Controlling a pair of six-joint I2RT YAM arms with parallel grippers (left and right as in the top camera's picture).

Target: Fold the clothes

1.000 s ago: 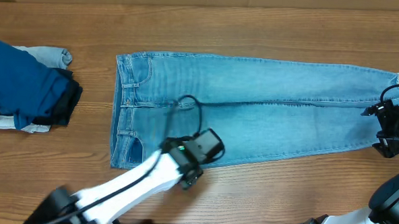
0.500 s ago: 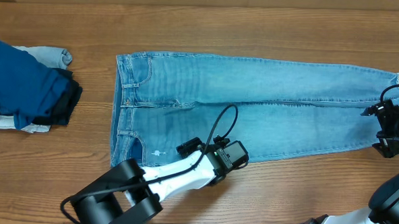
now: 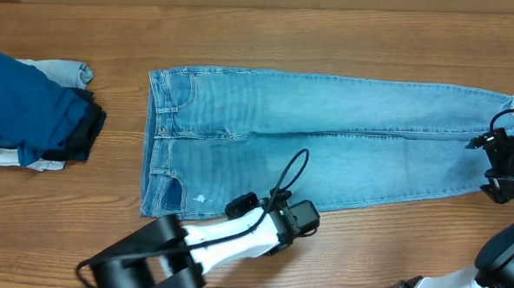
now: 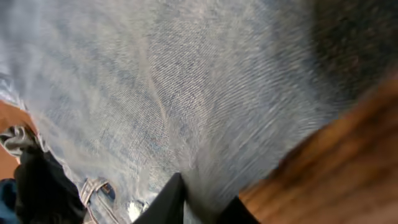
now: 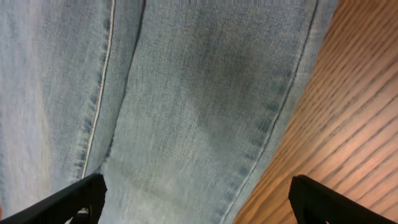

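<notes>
- Well apart from the jeans (image 3: 327,138), off past their waistband end, a dark blue garment (image 3: 28,108) sits folded on top of pale garments (image 3: 65,69).
- The jeans themselves lie flat and full length on the tabletop (image 3: 331,34). The waistband (image 3: 157,140) is at the left, and both legs run side by side to frayed hems at the far right.
- There's a small worn patch (image 3: 201,197), a pale fleck on the near leg close to the waistband and just inside the near edge.
- The left arm (image 3: 209,237) comes in low from the near side of the jeans, its white forearm slanting up and to the right. Its black cable (image 3: 292,172) arches over the near leg.
- The left hand (image 3: 295,217) is right at the near edge of the jeans, around the thigh. In the wrist view (image 4: 202,205) its dark fingers (image 4: 165,205) are drawn nearly together, with the denim edge pinched between them and bare wood just beside.
- Over at the hem end of the jeans, the right hand (image 3: 502,168) hangs black above the near leg's cuff.
- Its wrist view (image 5: 196,205) looks straight down on denim and a side seam. The fingers (image 5: 74,199) are spread wide apart and grip nothing.
</notes>
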